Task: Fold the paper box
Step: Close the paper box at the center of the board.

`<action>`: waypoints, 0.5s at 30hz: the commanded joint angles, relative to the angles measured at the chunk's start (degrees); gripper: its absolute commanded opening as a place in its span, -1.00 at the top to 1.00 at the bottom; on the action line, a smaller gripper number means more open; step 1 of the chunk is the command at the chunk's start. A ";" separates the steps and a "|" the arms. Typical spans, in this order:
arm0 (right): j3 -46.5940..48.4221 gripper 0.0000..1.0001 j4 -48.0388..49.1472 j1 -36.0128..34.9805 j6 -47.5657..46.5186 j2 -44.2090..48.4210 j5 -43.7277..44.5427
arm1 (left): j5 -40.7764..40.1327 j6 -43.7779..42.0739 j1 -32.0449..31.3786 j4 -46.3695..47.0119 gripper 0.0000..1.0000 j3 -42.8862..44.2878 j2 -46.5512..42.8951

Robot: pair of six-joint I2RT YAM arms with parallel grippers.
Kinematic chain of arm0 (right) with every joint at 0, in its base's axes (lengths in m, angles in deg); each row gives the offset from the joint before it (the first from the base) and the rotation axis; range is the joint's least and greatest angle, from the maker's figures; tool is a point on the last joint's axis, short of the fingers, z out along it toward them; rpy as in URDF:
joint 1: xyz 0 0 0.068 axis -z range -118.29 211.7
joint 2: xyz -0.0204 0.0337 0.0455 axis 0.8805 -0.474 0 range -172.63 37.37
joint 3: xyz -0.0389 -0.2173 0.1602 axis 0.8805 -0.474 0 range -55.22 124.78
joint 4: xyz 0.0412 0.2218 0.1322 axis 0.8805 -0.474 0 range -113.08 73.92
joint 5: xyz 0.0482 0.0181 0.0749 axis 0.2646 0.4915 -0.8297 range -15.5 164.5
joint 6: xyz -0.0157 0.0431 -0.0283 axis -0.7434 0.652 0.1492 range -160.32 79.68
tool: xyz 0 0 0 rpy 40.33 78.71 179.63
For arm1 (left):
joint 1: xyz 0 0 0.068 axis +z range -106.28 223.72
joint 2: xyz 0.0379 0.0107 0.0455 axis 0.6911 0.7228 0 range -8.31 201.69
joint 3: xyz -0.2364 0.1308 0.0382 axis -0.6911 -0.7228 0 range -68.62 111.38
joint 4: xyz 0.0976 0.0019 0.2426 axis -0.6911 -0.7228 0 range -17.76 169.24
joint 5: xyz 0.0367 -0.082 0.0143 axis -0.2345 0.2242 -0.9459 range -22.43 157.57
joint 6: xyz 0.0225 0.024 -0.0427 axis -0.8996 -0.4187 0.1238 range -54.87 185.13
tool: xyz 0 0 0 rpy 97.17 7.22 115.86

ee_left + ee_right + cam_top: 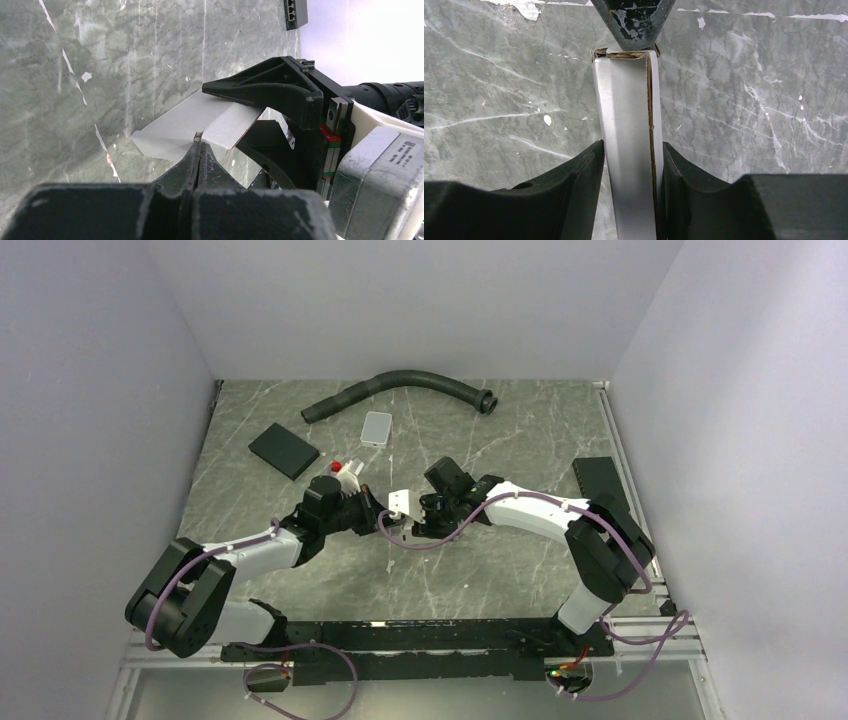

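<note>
The paper box [400, 502] is a slim white carton held just above the marble table [480, 570] at its middle. My right gripper [631, 155] is shut on the box [626, 140], one black finger on each long side. The box's far end shows brown cut edges. My left gripper [198, 145] is shut, with nothing between its fingers. Its closed tip touches that end of the box [175, 132]. In the right wrist view the left gripper's tip [634, 22] comes down from the top onto the box's end. The right gripper's fingers [260, 90] straddle the carton.
A black corrugated hose [400, 390] curves along the back of the table. A light grey rounded tile [377, 427] lies below it, and a black flat pad [284, 451] lies at the back left. A black block [600, 480] sits by the right wall.
</note>
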 commanded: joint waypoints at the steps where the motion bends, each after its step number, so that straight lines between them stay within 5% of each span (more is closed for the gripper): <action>1: 0.54 0.04 -0.83 -0.78 0.83 -0.38 -2.35 | 2.44 1.69 -1.18 4.25 1.00 1.43 -0.77; 15: 0.58 -0.04 -0.75 -0.85 1.05 -0.09 -2.66 | 2.31 3.32 -1.22 4.52 1.00 0.93 -0.99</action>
